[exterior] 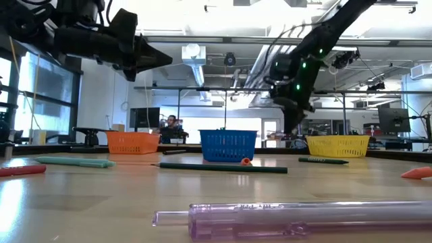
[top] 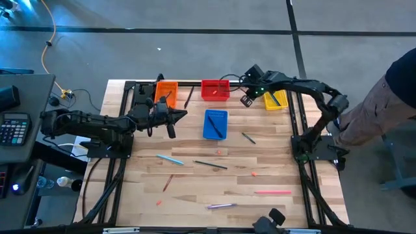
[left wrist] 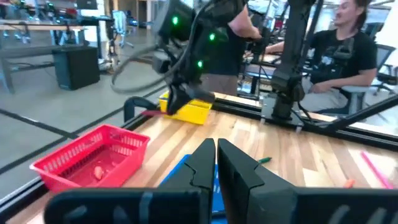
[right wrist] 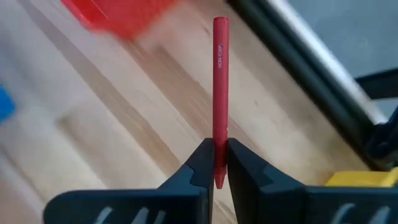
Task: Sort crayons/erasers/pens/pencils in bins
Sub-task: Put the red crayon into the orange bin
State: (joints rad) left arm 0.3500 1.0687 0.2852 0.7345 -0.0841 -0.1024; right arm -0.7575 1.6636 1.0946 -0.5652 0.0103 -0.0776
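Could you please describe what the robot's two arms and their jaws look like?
Both arms are dark, jointed tubes with black cables looped alongside. The right arm shows small green indicator lights. The left gripper and the right gripper each end in two matte black, angular, wedge-shaped jaws on a broad black body.

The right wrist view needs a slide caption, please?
Right gripper shut on a red crayon above the wooden table.

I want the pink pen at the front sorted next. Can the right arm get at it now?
Probably not yet: the right gripper is shut on a red crayon near the yellow bin. The pink pen itself lies unobstructed.
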